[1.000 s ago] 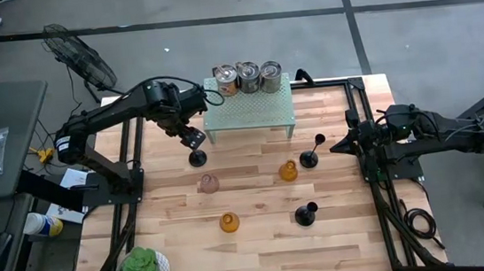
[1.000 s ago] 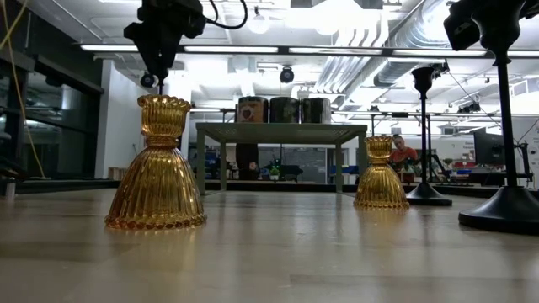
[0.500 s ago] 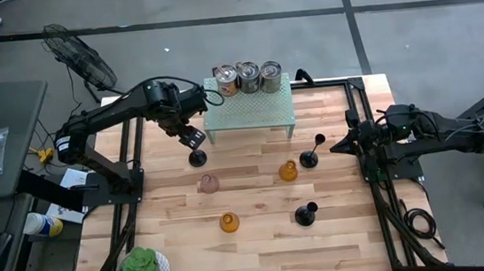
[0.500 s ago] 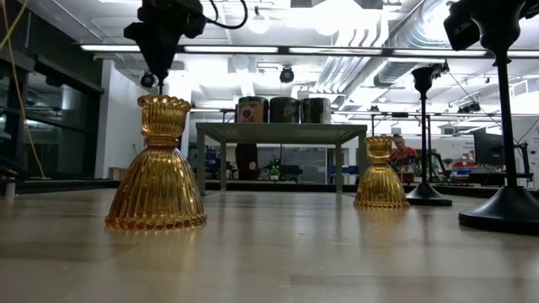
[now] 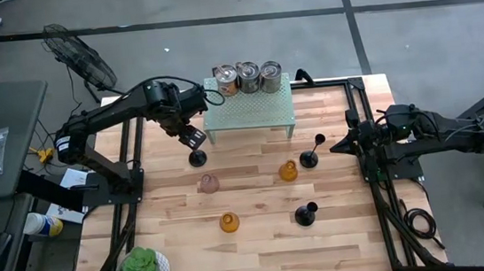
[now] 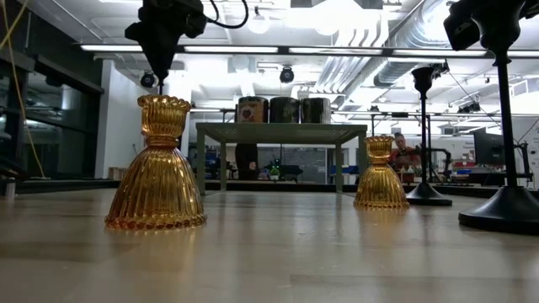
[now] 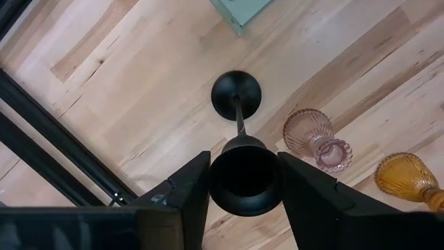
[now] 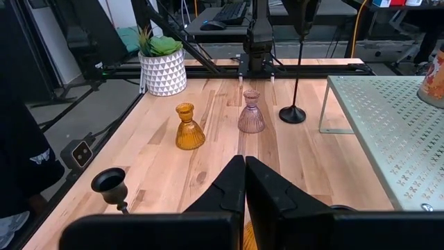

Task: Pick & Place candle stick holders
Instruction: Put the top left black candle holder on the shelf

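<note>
Left gripper (image 7: pixel 244 182) clamps the cup of a black holder (image 7: pixel 236 96), standing at the table's ten o'clock beside the green shelf (image 5: pixel 248 108). Right gripper (image 8: pixel 244 182) sits clenched and empty at three o'clock.

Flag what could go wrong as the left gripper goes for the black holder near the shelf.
1. The left gripper has its fingers either side of the cup of the tall black holder; gripped that high, the thin stem could tilt or swing on lifting.
2. The pink holder stands close by; a tipped holder could hit it.
3. The green shelf leg is near, so clearance for the lift looks tight.
</note>
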